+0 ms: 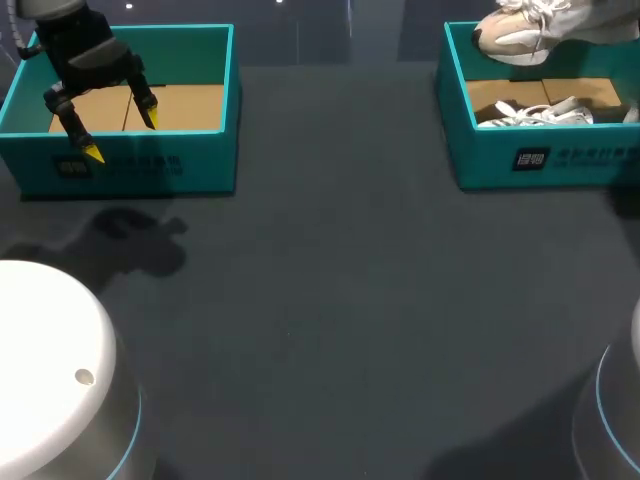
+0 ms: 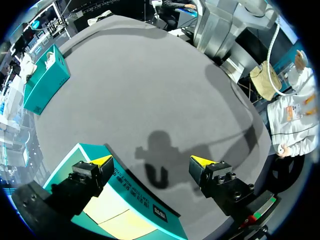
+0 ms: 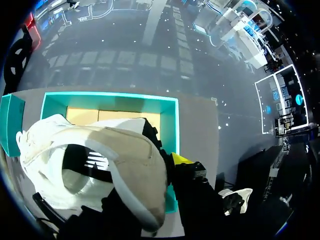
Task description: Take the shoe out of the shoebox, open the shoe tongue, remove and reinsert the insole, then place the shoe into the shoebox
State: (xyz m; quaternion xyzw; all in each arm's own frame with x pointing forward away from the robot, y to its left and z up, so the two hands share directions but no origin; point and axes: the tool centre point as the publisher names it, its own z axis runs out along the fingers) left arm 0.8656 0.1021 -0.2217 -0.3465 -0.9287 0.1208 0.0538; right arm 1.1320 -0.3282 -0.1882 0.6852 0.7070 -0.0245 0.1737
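The right gripper (image 3: 171,167) pinches the beige-and-white sneaker (image 1: 520,35), which hangs above the teal shoebox (image 1: 540,150). I judge it must rise straight and come clear of the shoebox before it moves over the table (image 1: 330,300). The left gripper (image 1: 121,135) stands spread.

The shoebox (image 1: 480,160) is teal, the shoe (image 1: 520,35) white and beige, the table (image 1: 330,280) dark grey.

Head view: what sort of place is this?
Likely a robot manipulation test bench: dark table, teal left shoebox with the open left end effector over its front wall, teal right shoebox with a shoe held above it.
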